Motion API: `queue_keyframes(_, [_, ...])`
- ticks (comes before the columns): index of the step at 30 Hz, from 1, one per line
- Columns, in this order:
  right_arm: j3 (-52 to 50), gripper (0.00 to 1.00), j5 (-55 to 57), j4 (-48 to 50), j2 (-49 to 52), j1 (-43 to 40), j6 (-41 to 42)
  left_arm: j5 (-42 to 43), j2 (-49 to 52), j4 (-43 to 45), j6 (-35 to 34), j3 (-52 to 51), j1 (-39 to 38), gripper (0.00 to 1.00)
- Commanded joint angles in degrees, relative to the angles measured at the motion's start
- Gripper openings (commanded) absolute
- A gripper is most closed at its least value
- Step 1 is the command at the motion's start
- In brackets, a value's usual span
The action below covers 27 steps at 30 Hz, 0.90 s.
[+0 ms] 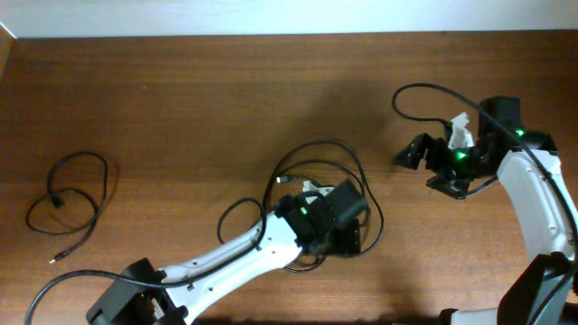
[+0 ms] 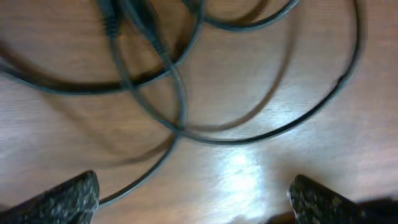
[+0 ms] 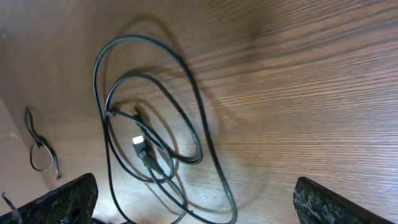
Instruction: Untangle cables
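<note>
A tangle of thin black cables [image 1: 316, 167] lies in loose overlapping loops at the table's centre, with a pale plug end [image 1: 283, 180] showing. My left gripper [image 1: 350, 221] hovers low over this tangle, open. In the left wrist view the blurred cables [image 2: 177, 93] cross just beyond the left gripper [image 2: 193, 202], and one strand runs past the left fingertip [image 2: 71, 198]. Off to the right of the tangle my right gripper [image 1: 426, 167] stands open and holds nothing. The right wrist view shows the cables [image 3: 155, 155] ahead of the right gripper [image 3: 196, 205], with a plug [image 3: 140, 148] in them.
A separate black cable [image 1: 72, 194] lies in a loose loop at the far left, also visible as a separate cable [image 3: 38, 146] in the right wrist view. The right arm's own thick wire [image 1: 424, 95] arcs above its gripper. The table's back edge [image 1: 271, 34] meets a pale wall.
</note>
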Motion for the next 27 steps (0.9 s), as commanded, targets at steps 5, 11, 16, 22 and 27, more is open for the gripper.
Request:
queue_keyframes(5, [-0.2, 0.99, 0.3, -0.3, -0.1, -3.2, -4.5, -5.8, 0.1, 3.3, -17.3, -6.7, -2.1, 0.99])
queue_keyframes(11, [-0.2, 0.99, 0.2, -0.4, -0.1, -3.4, -4.5, -8.1, 1.1, 8.2, -17.6, -9.2, -2.2, 0.99])
queue_keyframes(16, [-0.2, 0.99, 0.2, -0.4, -0.1, -3.4, -4.5, -7.7, 7.9, 10.2, -17.6, -9.2, -2.2, 0.99])
queue_keyframes(22, [-0.2, 0.99, 0.2, -0.4, -0.1, -3.4, -4.7, -4.3, 13.2, 14.2, -17.6, -9.2, -2.2, 0.99])
queue_keyframes(27, [-0.2, 0.99, 0.2, -0.4, -0.1, -3.4, -4.7, -4.3, 13.2, 13.9, -17.6, -9.2, -2.2, 0.86])
